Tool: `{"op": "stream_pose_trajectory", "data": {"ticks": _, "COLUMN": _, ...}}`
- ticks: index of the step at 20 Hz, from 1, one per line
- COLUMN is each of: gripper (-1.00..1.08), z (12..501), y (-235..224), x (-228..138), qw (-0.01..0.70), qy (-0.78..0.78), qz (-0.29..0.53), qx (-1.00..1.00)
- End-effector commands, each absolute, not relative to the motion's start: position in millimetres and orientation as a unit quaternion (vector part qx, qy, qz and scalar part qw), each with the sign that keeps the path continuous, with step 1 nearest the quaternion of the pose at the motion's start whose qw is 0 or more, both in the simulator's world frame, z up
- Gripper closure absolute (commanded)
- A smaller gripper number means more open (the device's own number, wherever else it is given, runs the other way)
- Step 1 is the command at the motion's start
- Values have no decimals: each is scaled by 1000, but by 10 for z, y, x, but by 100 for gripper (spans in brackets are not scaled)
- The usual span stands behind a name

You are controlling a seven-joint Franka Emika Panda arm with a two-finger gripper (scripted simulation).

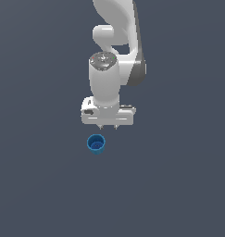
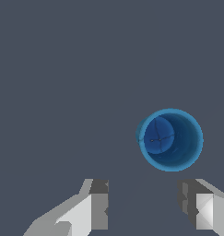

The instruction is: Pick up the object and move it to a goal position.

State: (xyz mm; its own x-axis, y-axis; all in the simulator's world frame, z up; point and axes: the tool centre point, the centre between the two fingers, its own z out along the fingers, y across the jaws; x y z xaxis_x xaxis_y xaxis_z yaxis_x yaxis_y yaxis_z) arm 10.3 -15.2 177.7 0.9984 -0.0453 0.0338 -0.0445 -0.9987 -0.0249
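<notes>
The gripper (image 1: 108,126) hangs above the surface (image 1: 35,185), jaws spread wide and holding nothing. The blue cup (image 1: 96,144) stands upright just ahead of the fingertips, offset toward the exterior view's left, not between them. In the wrist view the cup (image 2: 171,139) sits off-centre, nearer one finger (image 2: 198,207). Its mouth faces up, and it looks empty inside. The next move likely needs a sideways shift, then a descent.
</notes>
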Motion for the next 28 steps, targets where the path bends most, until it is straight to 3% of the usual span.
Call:
{"op": "stream_pose_trajectory", "data": {"ticks": 1, "gripper": -20, "z": 1742, "y": -189, "x": 94, "qw": 18, "qy": 47, "qz": -15, "qx": -999}}
{"op": "stream_pose_trajectory", "data": {"ticks": 28, "gripper": -20, "z": 1080, "y": -939, "x": -112, "qw": 121, "qy": 530, "qz": 47, "qx": -838}}
